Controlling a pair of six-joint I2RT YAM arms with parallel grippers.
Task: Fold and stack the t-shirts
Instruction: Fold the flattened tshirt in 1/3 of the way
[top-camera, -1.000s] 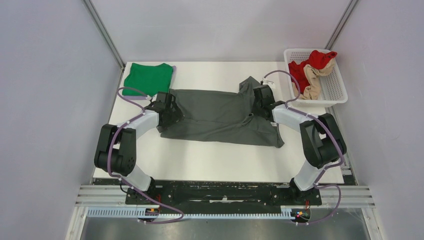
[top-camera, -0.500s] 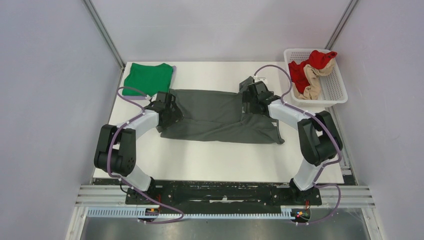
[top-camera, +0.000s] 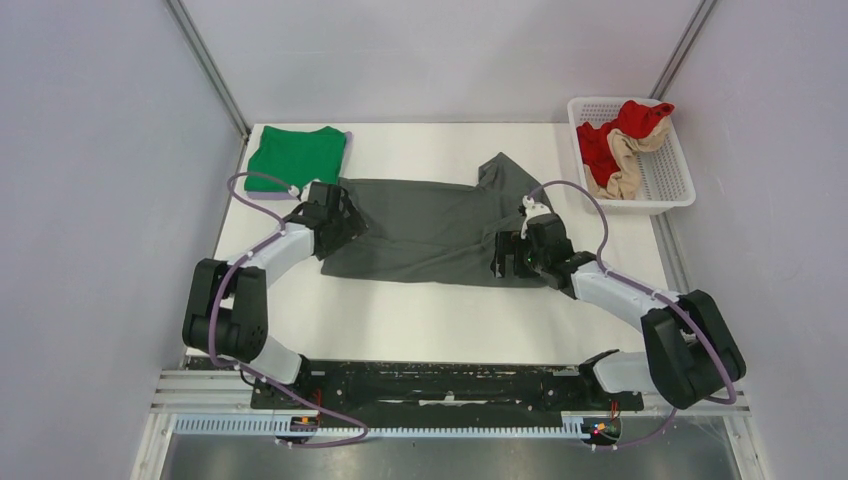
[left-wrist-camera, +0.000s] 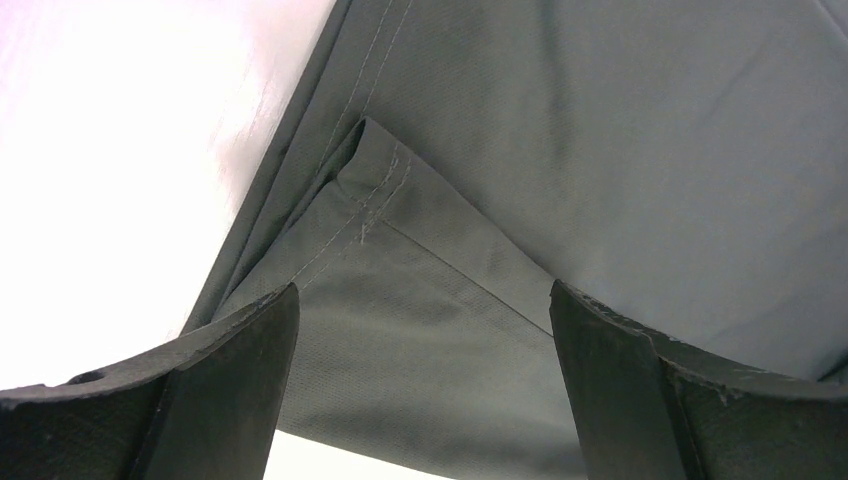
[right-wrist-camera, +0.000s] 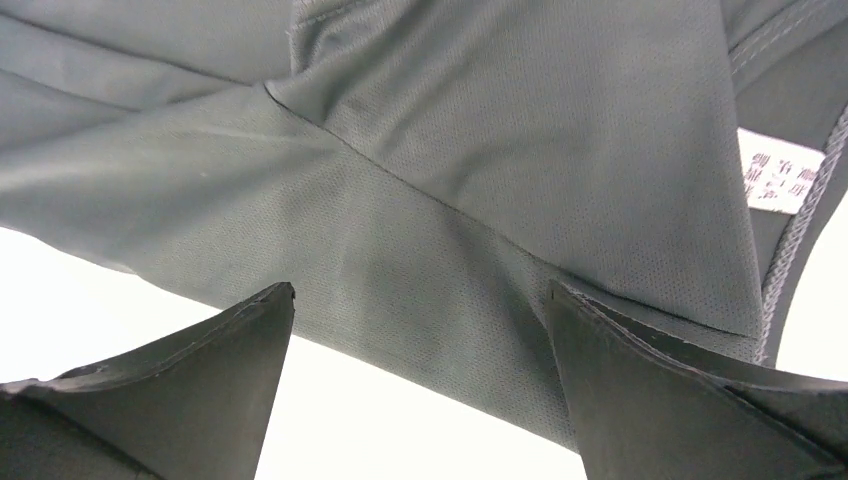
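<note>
A dark grey t-shirt (top-camera: 430, 225) lies spread across the middle of the table, one sleeve pointing to the far right. A folded bright green t-shirt (top-camera: 297, 155) rests at the far left corner. My left gripper (top-camera: 350, 220) hovers open over the grey shirt's left edge. In the left wrist view the grey cloth (left-wrist-camera: 560, 150) shows a folded hem corner beyond the open gripper (left-wrist-camera: 423, 300). My right gripper (top-camera: 503, 256) stands open at the shirt's near right edge. The right wrist view shows the cloth (right-wrist-camera: 500, 130), its white label (right-wrist-camera: 780, 170) and nothing between the gripper's (right-wrist-camera: 420, 300) fingers.
A white lattice basket (top-camera: 672, 190) stands at the far right, holding a red garment (top-camera: 625, 125) and a beige one (top-camera: 625, 165). Bare white table (top-camera: 430, 320) stretches between the grey shirt and the arm bases.
My right gripper opened, let go of the grey shirt's right side and moved from the far sleeve toward the near edge. The shirt's near right corner now lies drawn in. The left arm barely shifted.
</note>
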